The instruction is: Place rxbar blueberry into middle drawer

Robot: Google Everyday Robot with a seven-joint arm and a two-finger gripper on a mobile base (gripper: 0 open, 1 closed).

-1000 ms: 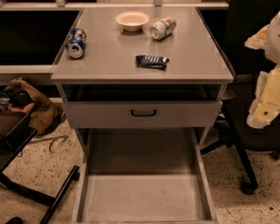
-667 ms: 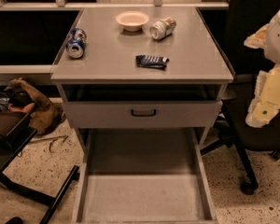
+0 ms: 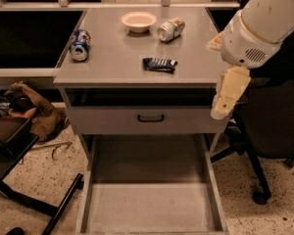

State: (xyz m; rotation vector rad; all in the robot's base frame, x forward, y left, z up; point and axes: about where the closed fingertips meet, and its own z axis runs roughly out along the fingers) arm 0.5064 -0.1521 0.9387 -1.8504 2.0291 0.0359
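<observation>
Bar (image 3: pixel 159 64): laid flat on the table (image 3: pixel 108 67), near its front edge, left of the fingers (image 3: pixel 230 89), untouched
Gripper (image 3: pixel 219 77): held beside the table's right edge, fingers spread, nothing grasped
Drawer (image 3: pixel 152 207): pulled out low, below the bar

the arm (image 3: pixel 273 11) enters from the upper right corner of the view, its thick white shell slanting down and to the left. it ends in a rounded white wrist housing (image 3: pixel 245 48) with a small vent grille on its lower face. below this the cream-coloured gripper (image 3: pixel 229 93) hangs pointing almost straight down, at the right side of the view, about mid-height.
</observation>
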